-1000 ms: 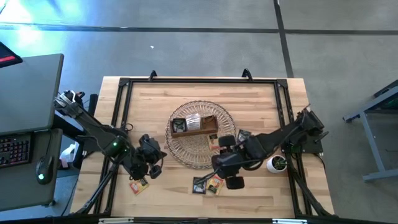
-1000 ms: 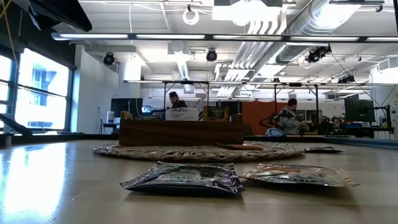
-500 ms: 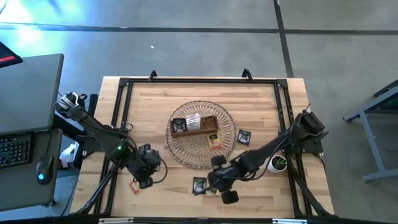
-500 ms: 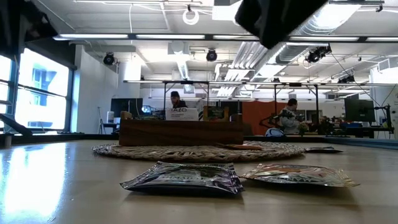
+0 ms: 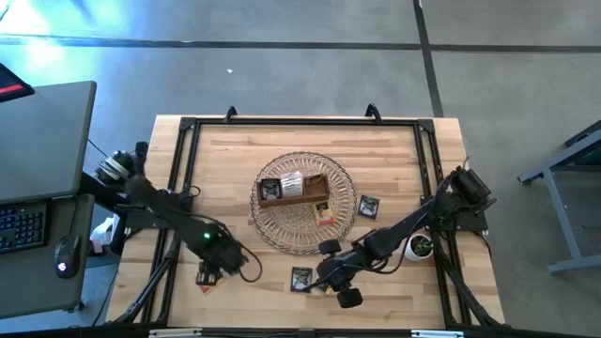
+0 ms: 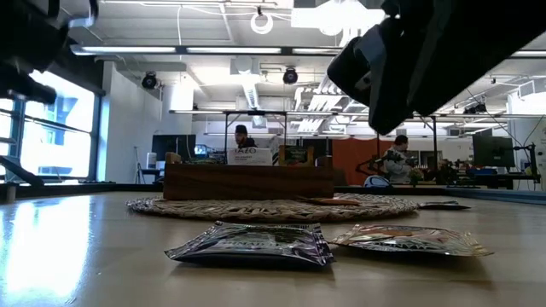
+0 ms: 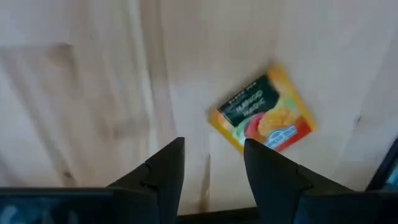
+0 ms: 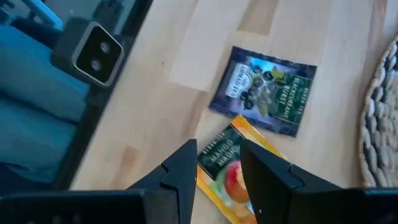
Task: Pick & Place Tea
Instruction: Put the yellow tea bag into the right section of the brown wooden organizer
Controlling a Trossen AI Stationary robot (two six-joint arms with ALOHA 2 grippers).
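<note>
7 sachets [image 5: 301, 279], 1 basket [image 5: 282, 230], 1 tray [image 5: 315, 195], 2 claws [image 5: 208, 272]

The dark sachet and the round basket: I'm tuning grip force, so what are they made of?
The dark square tea sachet looks like glossy foil or coated paper: it shows shiny highlights and crinkled edges. The round basket looks like woven wicker, with visible coiled strands.

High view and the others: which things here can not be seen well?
- Orange sachet under the right gripper: in the high view the arm hides it.
- Sachets in the wooden tray: labels too small.
- Left orange sachet: in the high view, part-hidden by the left gripper.
</note>
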